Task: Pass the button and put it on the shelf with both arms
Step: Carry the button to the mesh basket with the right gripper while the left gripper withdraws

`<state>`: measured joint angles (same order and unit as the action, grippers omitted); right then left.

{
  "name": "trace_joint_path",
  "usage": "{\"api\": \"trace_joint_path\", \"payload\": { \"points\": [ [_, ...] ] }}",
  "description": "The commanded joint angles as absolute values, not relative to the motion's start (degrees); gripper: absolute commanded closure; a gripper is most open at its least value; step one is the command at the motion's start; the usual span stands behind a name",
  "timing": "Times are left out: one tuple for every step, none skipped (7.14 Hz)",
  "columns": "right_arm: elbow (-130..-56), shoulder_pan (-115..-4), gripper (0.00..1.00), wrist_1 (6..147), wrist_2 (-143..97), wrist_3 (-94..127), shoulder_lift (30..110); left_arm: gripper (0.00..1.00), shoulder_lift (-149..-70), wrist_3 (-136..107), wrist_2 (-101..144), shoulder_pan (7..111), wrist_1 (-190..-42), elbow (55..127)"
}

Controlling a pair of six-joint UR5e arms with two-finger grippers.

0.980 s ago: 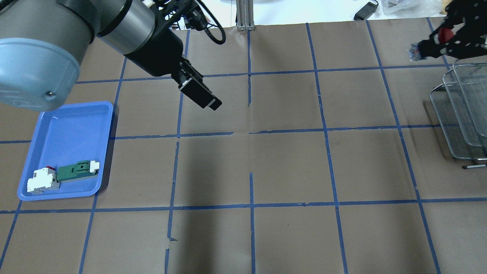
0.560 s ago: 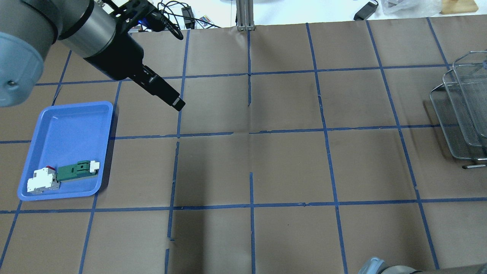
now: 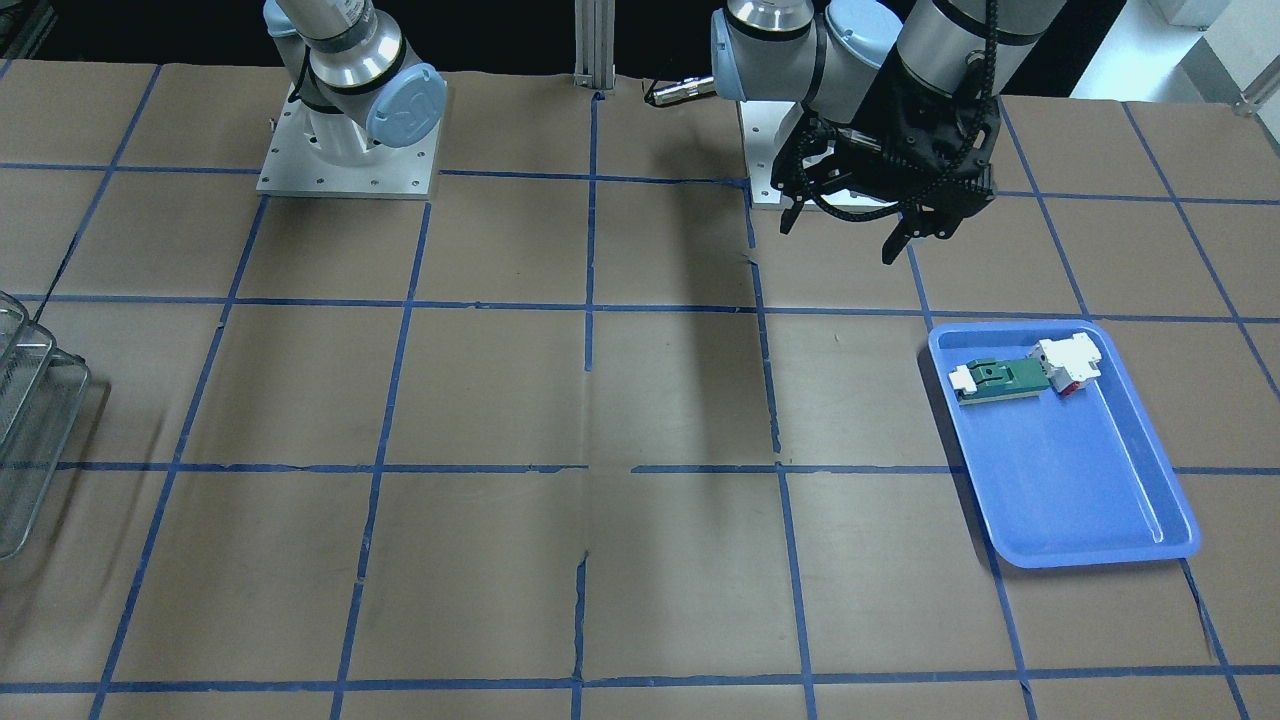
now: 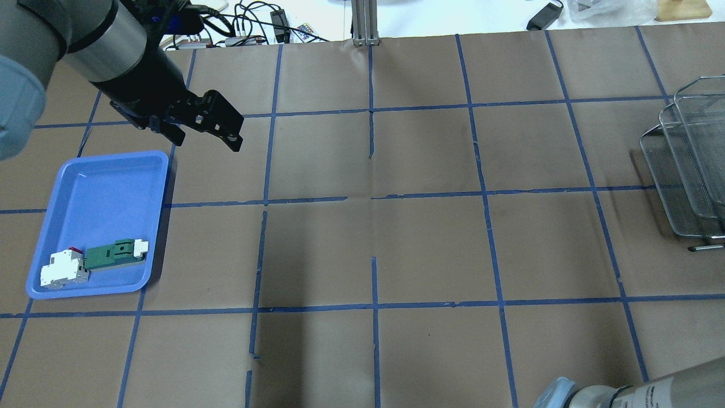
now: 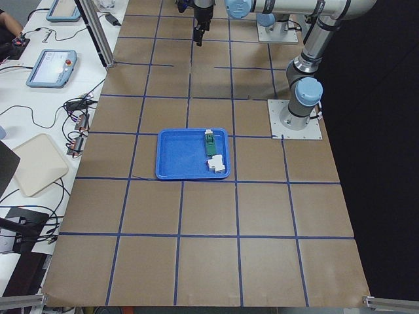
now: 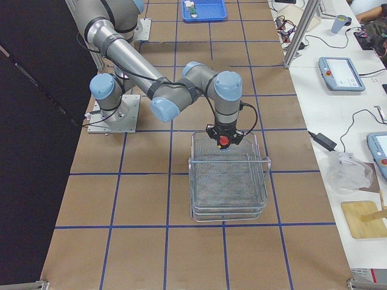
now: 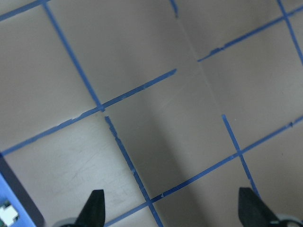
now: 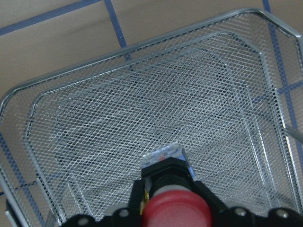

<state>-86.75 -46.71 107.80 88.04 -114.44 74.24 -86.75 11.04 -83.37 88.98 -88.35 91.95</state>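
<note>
The red-capped button is held in my right gripper, which is shut on it. The gripper hovers over the silvery wire-mesh shelf. In the right wrist view the button's body points down at the mesh. The shelf also shows at the right edge of the overhead view; the right gripper is out of that view. My left gripper is open and empty. It hangs above the table just beyond the blue tray's far right corner, and its two fingertips stand wide apart over bare paper.
The blue tray at the left holds a green-and-white connector and a white block with red. The brown paper table has a blue tape grid. Cables and a metal post lie at the far edge.
The left arm has pulled back to the left, towards the tray, and its gripper has turned. The right gripper with the button has left the overhead view's top right corner.
</note>
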Motion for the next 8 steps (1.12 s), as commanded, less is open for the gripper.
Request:
{"api": "trace_joint_path", "payload": {
  "points": [
    [-87.01,-46.76,1.00,107.58,86.84,-114.17,73.57,0.00,-86.83,4.68,-87.09,88.95,-84.83,92.28],
    [-87.10,-46.93,0.67,107.40,87.01,-113.91,73.65,0.00,-86.92,4.14,-87.01,88.95,-84.64,92.37],
    [-87.10,-46.93,0.37,107.49,87.01,-113.91,73.48,0.00,-86.84,4.91,-87.01,88.95,-83.68,92.55],
    [-87.10,-46.93,0.25,107.49,87.01,-113.82,72.78,0.00,-86.75,4.75,-87.10,88.95,-83.76,92.64],
    [-87.10,-46.85,0.22,107.49,87.01,-113.91,72.08,0.00,-86.84,4.92,-87.10,88.95,-83.76,92.64],
    [-87.10,-46.76,0.22,107.49,87.10,-113.82,72.33,0.00,-86.92,4.92,-87.10,88.95,-83.67,92.64],
    [-86.75,-46.84,0.20,107.32,87.19,-113.73,73.20,0.00,-86.84,4.92,-87.10,88.95,-83.76,92.64],
    [-86.92,-47.11,0.20,105.40,87.45,-113.47,76.43,0.00,-86.84,4.92,-87.19,88.95,-83.76,92.64]
  ]
}}
